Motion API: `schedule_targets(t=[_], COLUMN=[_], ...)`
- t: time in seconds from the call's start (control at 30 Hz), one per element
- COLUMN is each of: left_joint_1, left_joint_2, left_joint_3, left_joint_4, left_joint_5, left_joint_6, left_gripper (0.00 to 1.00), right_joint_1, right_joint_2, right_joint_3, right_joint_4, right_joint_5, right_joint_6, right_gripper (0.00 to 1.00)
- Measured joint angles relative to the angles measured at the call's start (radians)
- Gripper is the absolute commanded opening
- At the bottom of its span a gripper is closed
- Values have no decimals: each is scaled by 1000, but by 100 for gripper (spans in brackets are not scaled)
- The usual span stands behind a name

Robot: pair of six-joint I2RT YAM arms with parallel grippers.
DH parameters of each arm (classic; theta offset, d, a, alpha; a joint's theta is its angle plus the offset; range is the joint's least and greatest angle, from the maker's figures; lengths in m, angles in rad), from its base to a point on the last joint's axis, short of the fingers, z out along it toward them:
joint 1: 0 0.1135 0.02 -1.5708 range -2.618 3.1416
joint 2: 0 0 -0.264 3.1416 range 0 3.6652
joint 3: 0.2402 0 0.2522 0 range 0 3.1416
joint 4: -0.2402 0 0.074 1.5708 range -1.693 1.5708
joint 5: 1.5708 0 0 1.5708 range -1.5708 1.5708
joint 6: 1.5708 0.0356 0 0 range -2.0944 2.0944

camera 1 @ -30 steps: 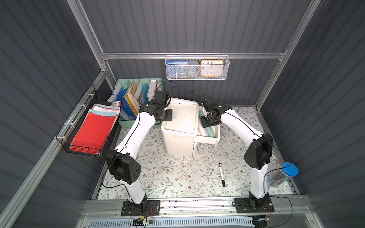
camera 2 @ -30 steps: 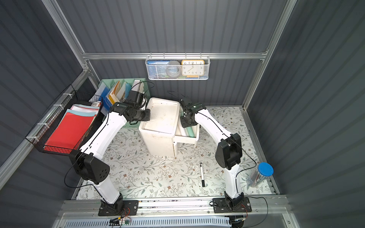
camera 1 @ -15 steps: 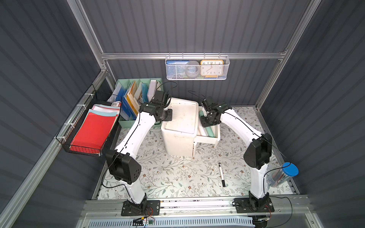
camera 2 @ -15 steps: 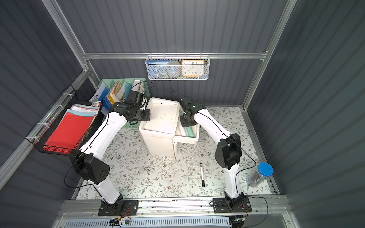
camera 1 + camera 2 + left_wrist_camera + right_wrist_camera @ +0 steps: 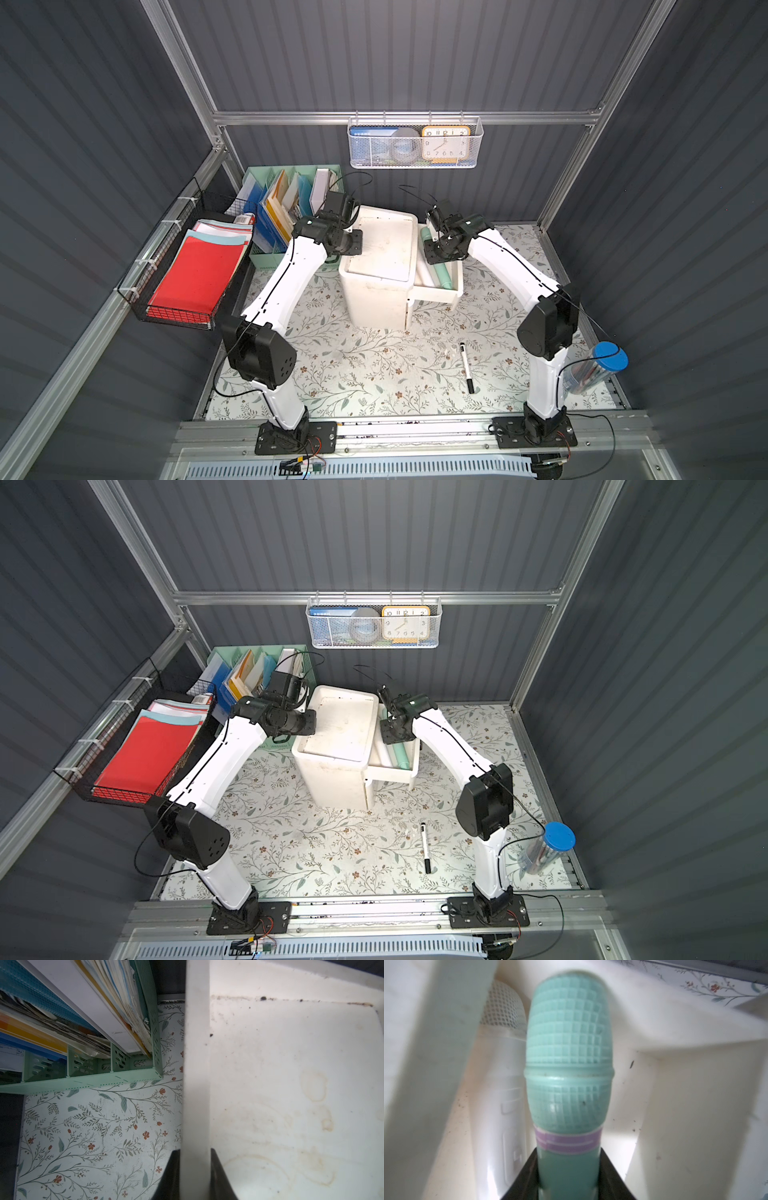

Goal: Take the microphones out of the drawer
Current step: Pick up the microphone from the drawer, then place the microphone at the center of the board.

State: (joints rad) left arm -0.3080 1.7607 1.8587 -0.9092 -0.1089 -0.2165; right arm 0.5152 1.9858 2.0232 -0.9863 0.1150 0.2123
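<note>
The white drawer unit point(image 5: 376, 299) stands mid-table with its drawer point(image 5: 457, 286) pulled out to the right. Two microphones lie side by side in the drawer. One is a teal microphone point(image 5: 569, 1043) with a purple band, the other a white microphone point(image 5: 500, 1076). In both top views the teal handle point(image 5: 442, 274) point(image 5: 401, 756) shows below my right wrist. My right gripper point(image 5: 569, 1152) reaches down into the drawer and is shut on the teal microphone's handle just under the band. My left gripper point(image 5: 194, 1150) is shut on the left rim of the unit's top point(image 5: 195, 1064).
A black-capped marker point(image 5: 465, 368) lies on the floral mat in front. A green file organiser point(image 5: 286, 208) stands close behind my left wrist. A wire basket of red folders point(image 5: 191, 270) hangs left, a blue-capped tube point(image 5: 598, 370) sits at the right edge, and a wall basket with a clock point(image 5: 415, 143) hangs behind.
My right gripper's jaws have narrowed slightly onto the teal microphone. My right arm has moved slightly; my left arm and the drawer stay where they were.
</note>
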Motion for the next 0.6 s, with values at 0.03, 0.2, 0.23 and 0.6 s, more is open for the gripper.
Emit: schedule_targets(t=[0.03,0.2,0.23,0.6], left_joint_1=[0,0,0,0], left_joint_2=[0,0,0,0], left_joint_3=[0,0,0,0], left_joint_4=[0,0,0,0], left_joint_5=[0,0,0,0], left_joint_6=[0,0,0,0], left_gripper=[3,3,3,2], right_joint_1=[0,0,0,-14], right_joint_2=[-13,-83,-92,-206], right_joint_3=[0,0,0,-21], right_joint_4=[3,35,40,97], right_joint_5=[3,20,23,100], right_joint_6=[4,21,23,16], right_gripper=[9,8,7,6])
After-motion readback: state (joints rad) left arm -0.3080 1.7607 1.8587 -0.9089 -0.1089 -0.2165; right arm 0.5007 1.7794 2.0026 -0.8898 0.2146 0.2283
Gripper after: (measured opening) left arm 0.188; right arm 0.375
